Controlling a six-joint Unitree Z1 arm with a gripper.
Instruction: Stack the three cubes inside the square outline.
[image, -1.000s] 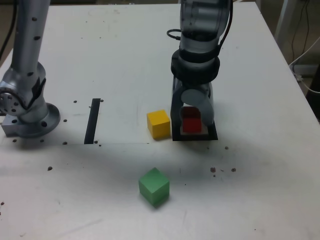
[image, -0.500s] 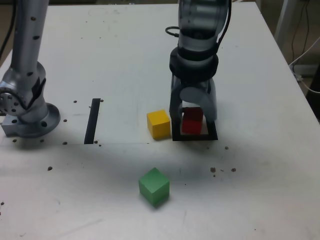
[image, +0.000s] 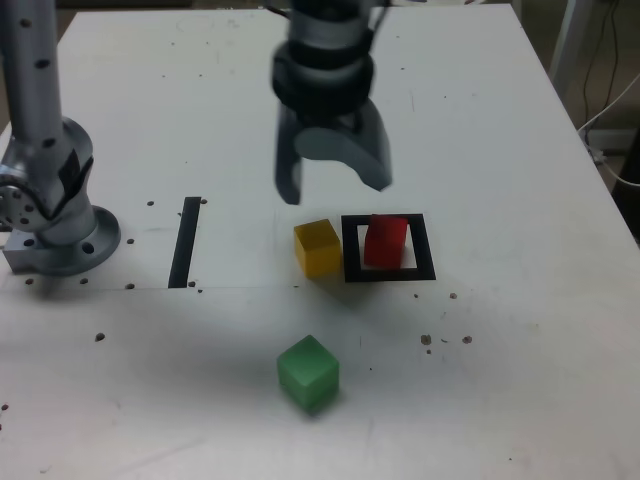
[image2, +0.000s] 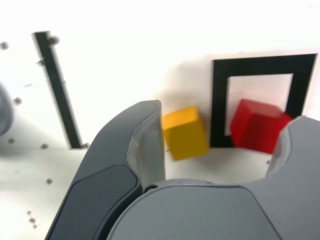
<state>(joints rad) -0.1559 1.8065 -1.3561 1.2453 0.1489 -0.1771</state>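
Observation:
The red cube (image: 385, 241) (image2: 257, 125) sits inside the black square outline (image: 389, 272) (image2: 219, 102), slightly turned and toward its side nearest the wrist camera. Just outside the outline, on the exterior view's left, rests the yellow cube (image: 318, 247) (image2: 185, 133). The green cube (image: 308, 372) lies alone nearer the table's front edge. My gripper (image: 333, 188) (image2: 220, 150) hangs open above the table, behind and above the yellow cube, holding nothing.
A straight black tape strip (image: 186, 241) (image2: 57, 90) lies to the exterior view's left of the cubes. The arm's grey base (image: 55, 225) stands at the far left. Small dark specks (image: 445, 340) dot the white table. Cables (image: 610, 120) hang beyond the right edge.
My gripper has let go of the red cube, risen and swung to the exterior view's left, away from the outline. The red cube stays inside the outline.

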